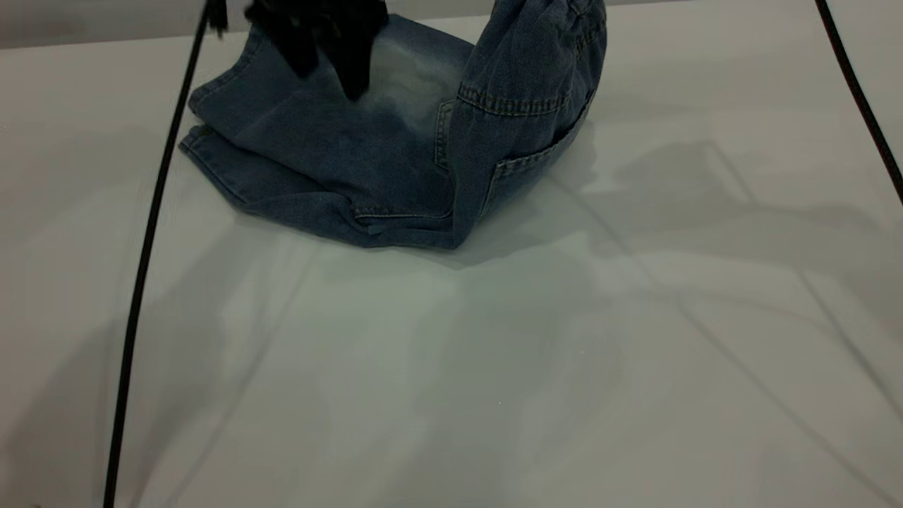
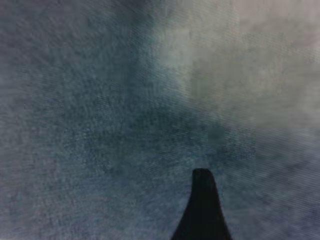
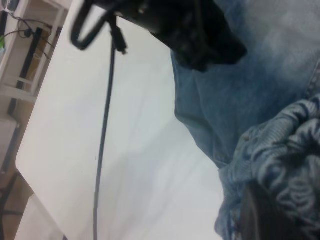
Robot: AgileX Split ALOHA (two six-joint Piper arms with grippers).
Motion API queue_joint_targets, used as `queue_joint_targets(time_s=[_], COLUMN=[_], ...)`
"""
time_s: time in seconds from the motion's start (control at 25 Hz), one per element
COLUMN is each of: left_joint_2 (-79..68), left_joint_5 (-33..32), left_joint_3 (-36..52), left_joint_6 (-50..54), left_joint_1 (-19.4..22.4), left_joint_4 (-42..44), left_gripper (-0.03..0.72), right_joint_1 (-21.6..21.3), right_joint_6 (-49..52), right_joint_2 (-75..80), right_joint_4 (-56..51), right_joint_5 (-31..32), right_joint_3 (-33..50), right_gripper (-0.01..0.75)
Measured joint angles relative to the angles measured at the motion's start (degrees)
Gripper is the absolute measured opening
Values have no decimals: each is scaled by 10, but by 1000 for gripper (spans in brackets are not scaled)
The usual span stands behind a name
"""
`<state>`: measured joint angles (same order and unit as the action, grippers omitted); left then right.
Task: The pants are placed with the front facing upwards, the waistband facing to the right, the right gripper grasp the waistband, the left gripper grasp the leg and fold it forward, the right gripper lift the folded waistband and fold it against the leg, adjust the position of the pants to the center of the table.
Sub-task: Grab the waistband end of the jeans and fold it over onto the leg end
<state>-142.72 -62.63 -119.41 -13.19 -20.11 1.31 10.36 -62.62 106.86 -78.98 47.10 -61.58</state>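
The blue denim pants [image 1: 338, 148] lie folded at the far middle of the table [image 1: 494, 353], legs to the left. Their right part is pulled up off the table, and the ruched waistband [image 1: 585, 21] rises past the top of the exterior view. In the right wrist view my right gripper [image 3: 280, 200] is shut on the bunched waistband [image 3: 290, 150], with one dark finger [image 3: 262, 215] showing under the cloth. My left gripper [image 1: 330, 74] hangs open just over the leg's pale patch, and one black finger [image 2: 202, 205] shows against the denim.
A black cable [image 1: 152, 233] hangs from the left arm down across the table's left side. Another cable [image 1: 857, 92] crosses the far right corner. Beyond the table's edge stands white-framed furniture [image 3: 20, 60]. Bare tabletop spreads in front of the pants.
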Motion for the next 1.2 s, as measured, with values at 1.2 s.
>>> queue_joint_targets(time_s=[1.2], left_joint_2=[-50], left_joint_5=[3], left_joint_3=[-1], left_joint_6=[3], left_joint_1=[0], left_joint_4=[0], left_gripper=[510], right_joint_1=[54], right_joint_6=[131], right_joint_2=[-3], right_joint_4=[104], right_joint_5=[52], right_joint_3=[-146], right_gripper=[55])
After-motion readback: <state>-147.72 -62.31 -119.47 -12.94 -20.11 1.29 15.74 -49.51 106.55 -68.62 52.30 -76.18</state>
